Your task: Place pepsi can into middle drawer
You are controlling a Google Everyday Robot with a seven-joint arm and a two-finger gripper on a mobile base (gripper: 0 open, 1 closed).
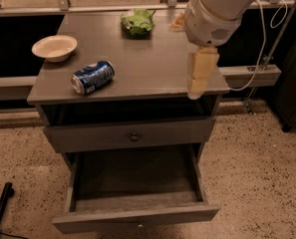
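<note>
The pepsi can (92, 76) lies on its side on the left part of the grey cabinet top (152, 68). It is blue with white and red markings, and one silver end faces front left. The middle drawer (137, 217) is pulled out at the bottom, a deep grey box with nothing in it. My gripper (196, 87) hangs down cream-coloured from the white arm (215, 9), over the right front edge of the cabinet top. It is well to the right of the can and holds nothing that I can see.
A beige bowl (54, 47) stands at the top's left. A green crumpled bag (137, 21) lies at the back. A shallower drawer with a round knob (133, 137) is closed above the open one. A black pole (0, 208) lies on the floor at left. Cables (264, 49) hang at right.
</note>
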